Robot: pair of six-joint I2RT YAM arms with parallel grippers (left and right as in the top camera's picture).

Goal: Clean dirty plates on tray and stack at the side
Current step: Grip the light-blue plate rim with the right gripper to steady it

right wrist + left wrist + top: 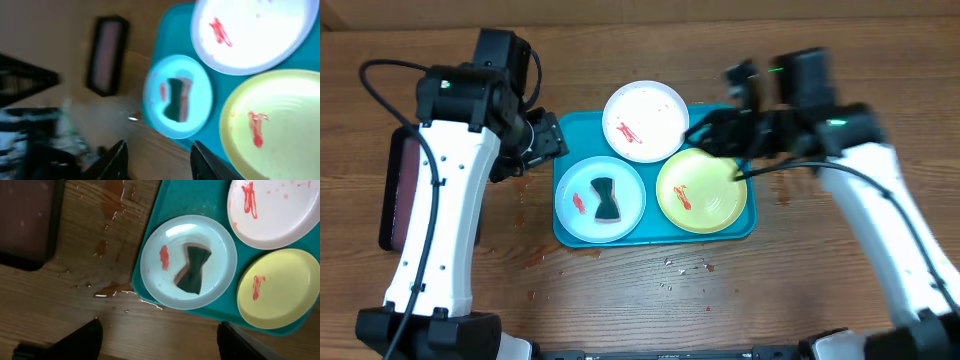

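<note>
Overhead: three dirty plates, white (645, 120), pale blue (575, 185), yellow-green (705, 190), on tray (575, 130); none stacked.
Left wrist: left jaws spread, empty; sponge (194, 267) on pale blue plate.
Right wrist: right jaws parted, empty.
Plates probably light, stiff, slick; pinch at rim.

The overhead camera looks straight down on the whole tabletop (620, 290) from far off. The left wrist camera looks down from close by, over the left edge of the turquoise tray (190, 200). The right wrist view is blurred and faces leftward across the tray. All three views share the pale blue plate (628, 190).
</note>
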